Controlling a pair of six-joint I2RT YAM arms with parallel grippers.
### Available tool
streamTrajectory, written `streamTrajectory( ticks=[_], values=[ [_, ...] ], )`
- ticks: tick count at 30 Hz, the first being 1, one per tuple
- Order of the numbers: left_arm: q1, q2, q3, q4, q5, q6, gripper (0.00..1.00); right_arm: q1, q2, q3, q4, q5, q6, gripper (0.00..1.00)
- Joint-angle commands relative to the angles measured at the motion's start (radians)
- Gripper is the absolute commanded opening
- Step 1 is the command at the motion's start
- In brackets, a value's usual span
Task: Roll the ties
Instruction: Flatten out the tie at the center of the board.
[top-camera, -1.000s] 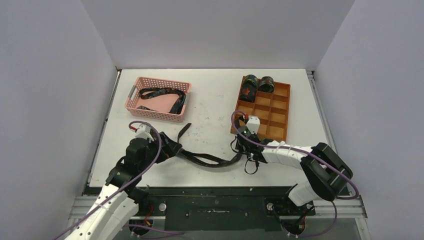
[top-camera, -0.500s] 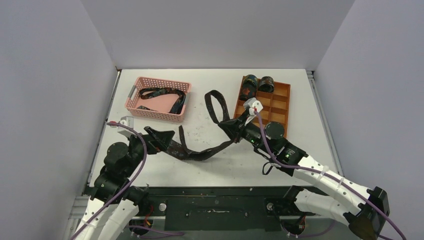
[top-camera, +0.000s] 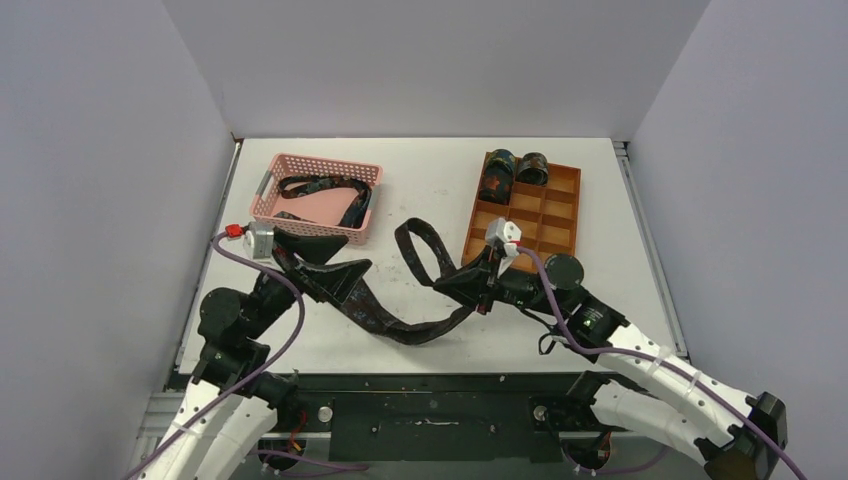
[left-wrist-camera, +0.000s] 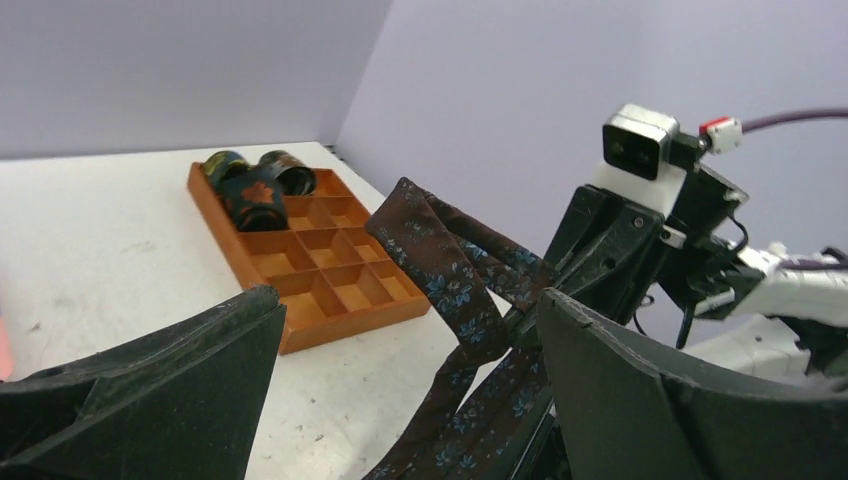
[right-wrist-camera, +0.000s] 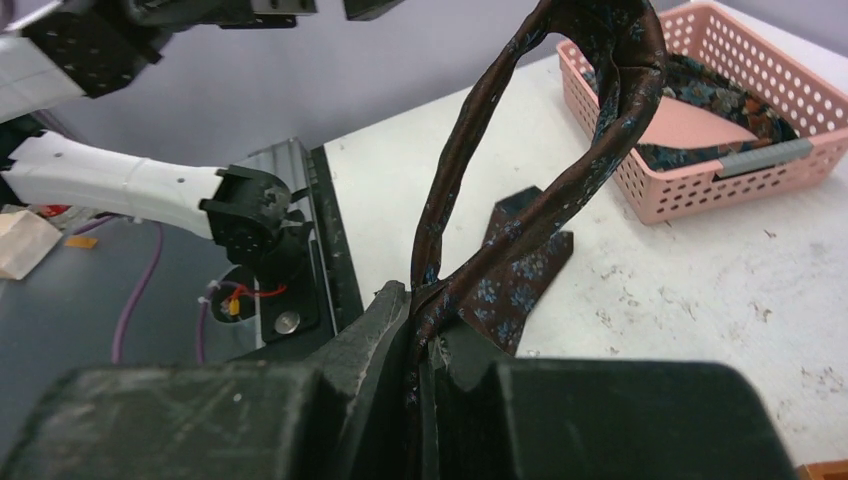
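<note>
Observer: Found right gripper (right-wrist-camera: 420, 335) pressed together on one tie (right-wrist-camera: 560, 190), two layers caught at a fold low in the jaws. Saw a loop standing up above the pinch, with the rest trailing down toward the table (top-camera: 420, 180).

Handler: And left?

Observer: Logged left gripper (left-wrist-camera: 410, 390) spread wide, with the tie well below the fingers and nothing clamped. Seen from above: a pointed end lay on the table below that gripper, and the band sagged to the tabletop between both arms, then climbed to the right pinch.

Handler: Asked about the others.

Observer: Counted three rolled ties (top-camera: 515, 172) standing in the far compartments of the orange tray (top-camera: 575, 215). Spotted another tie (top-camera: 320, 187) lying loose in the pink basket (top-camera: 330, 160), well apart from the tray.

Handler: Handling?

Observer: Judged the fabric light, limp and fairly slick. Held no shape and buckled wherever unsupported. Judged a mid-length pinch poor for starting a roll, since the layers would likely slide over each other. Would take hold at the narrow end, flat across the width, with the remainder laid out straight on the table first. Could not settle narrow end from broad end in these views.
</note>
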Motion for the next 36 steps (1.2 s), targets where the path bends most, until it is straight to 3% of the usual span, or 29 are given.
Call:
streamTrajectory(
  ticks=[1, 3, 6, 10, 15, 19, 25, 29, 32, 36],
  values=[
    [0.004, 0.089, 0.048, 0.218, 0.232, 0.094, 0.96, -0.043, -0.073, -0.007, 0.052, -0.149, 0.014, 0.05],
    [0.016, 0.141, 0.063, 0.253, 0.344, 0.096, 0.96, -0.067, -0.088, -0.018, 0.076, -0.199, 0.044, 0.05],
    [0.023, 0.220, 0.021, 0.508, 0.489, -0.033, 0.96, -0.109, -0.106, -0.052, 0.163, -0.288, 0.122, 0.05],
    [0.021, 0.385, 0.015, 0.900, 0.572, -0.278, 0.96, -0.138, -0.099, -0.106, 0.351, -0.386, 0.258, 0.05],
    [0.003, 0.575, 0.089, 1.135, 0.646, -0.459, 0.96, -0.139, -0.051, -0.126, 0.575, -0.452, 0.399, 0.05],
    [-0.001, 0.597, 0.084, 1.139, 0.644, -0.452, 0.96, -0.137, -0.040, -0.117, 0.686, -0.468, 0.480, 0.05],
    [-0.016, 0.519, 0.032, 0.976, 0.602, -0.361, 0.96, -0.127, -0.053, -0.118, 0.655, -0.483, 0.461, 0.05],
    [-0.096, 0.551, 0.060, 1.006, 0.590, -0.383, 0.96, -0.091, -0.028, -0.137, 0.678, -0.477, 0.459, 0.05],
    [-0.178, 0.592, 0.120, 0.900, 0.602, -0.317, 0.96, -0.070, -0.006, -0.129, 0.697, -0.475, 0.462, 0.05],
    [-0.192, 0.590, 0.119, 0.821, 0.571, -0.243, 0.99, -0.058, -0.009, -0.109, 0.687, -0.476, 0.458, 0.05]
  ],
)
